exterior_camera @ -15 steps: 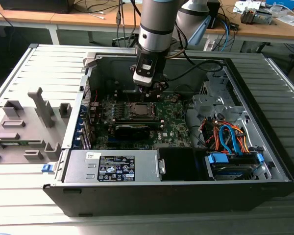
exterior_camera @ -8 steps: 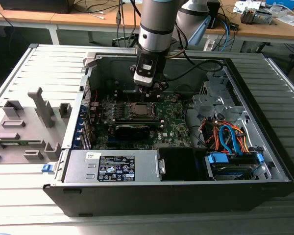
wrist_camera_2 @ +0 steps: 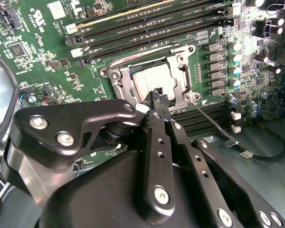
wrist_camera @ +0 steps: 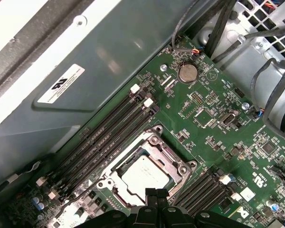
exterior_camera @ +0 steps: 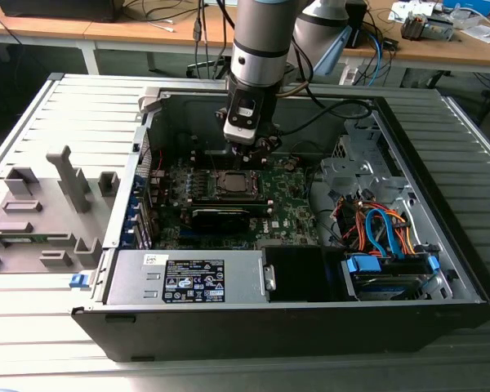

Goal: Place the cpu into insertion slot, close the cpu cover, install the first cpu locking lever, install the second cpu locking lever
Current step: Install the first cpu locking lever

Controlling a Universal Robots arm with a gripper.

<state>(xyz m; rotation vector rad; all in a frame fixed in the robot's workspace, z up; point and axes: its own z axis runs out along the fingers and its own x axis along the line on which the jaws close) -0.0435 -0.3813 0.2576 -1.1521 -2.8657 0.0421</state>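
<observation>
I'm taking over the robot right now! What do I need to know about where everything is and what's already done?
Gripper: jaws shut, holding nothing, poised close over one edge of the socket.
CPU: sitting in its slot on the motherboard.
CPU cover: down flat, framing the chip.
Done: CPU placed, cover closed.
Left: one locking lever angles out away from the socket and looks unlatched. I cannot tell how the other lever stands.
</observation>
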